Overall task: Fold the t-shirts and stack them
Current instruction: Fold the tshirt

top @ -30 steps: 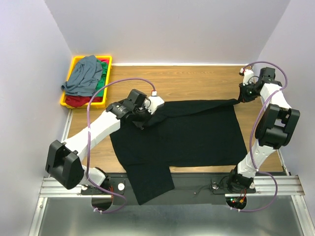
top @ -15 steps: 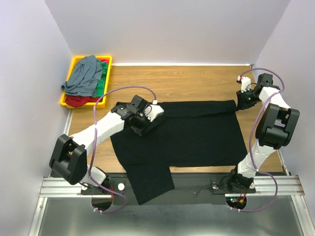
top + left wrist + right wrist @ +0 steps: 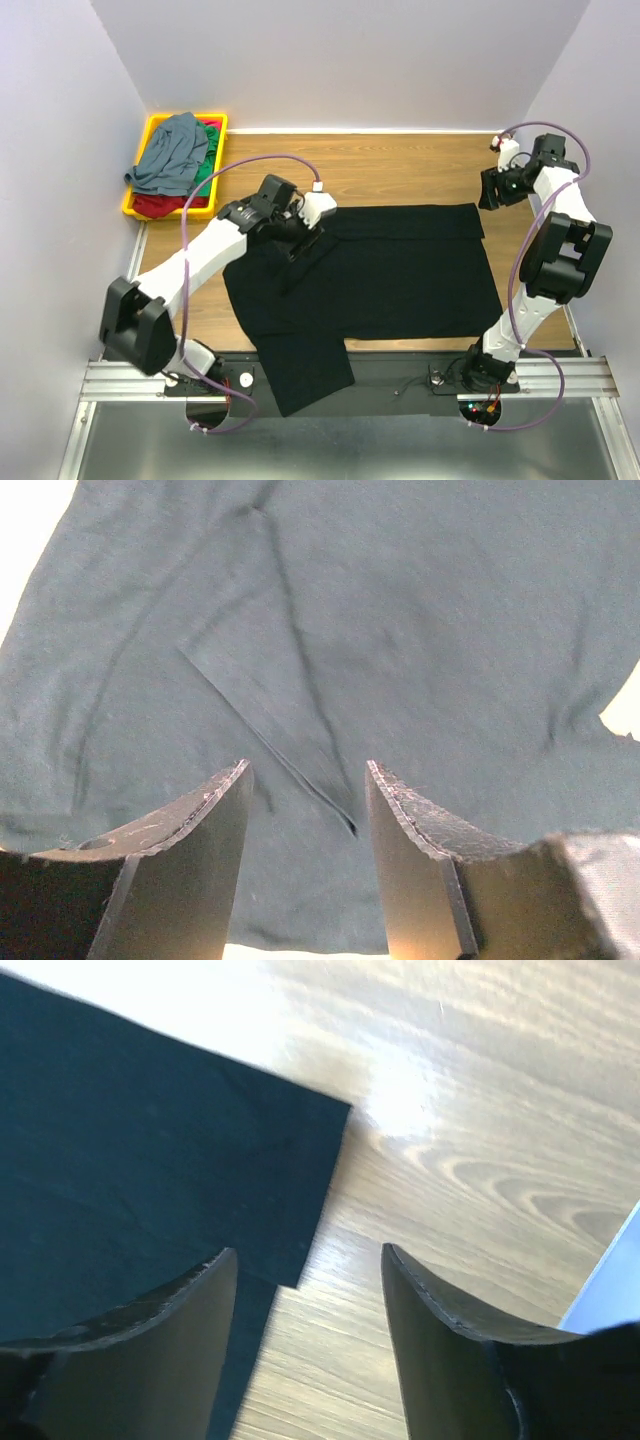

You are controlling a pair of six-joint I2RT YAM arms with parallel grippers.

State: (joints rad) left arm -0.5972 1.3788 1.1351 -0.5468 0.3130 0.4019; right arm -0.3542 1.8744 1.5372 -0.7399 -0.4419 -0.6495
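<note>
Black t-shirt (image 3: 390,270) spread on the table (image 3: 400,160), both pincers parted and empty.
The left gripper (image 3: 305,780) was held over the folded far-left part, the right gripper (image 3: 308,1260) near the far-right corner. The cloth was judged soft, light and limp, so it should be pinched at a corner or along a folded edge.

The top view is bright and sharp, shadows soft. Glare whitens the table (image 3: 400,1095) in the right wrist view; the black t-shirt (image 3: 400,630) looks faded in the left one.
</note>
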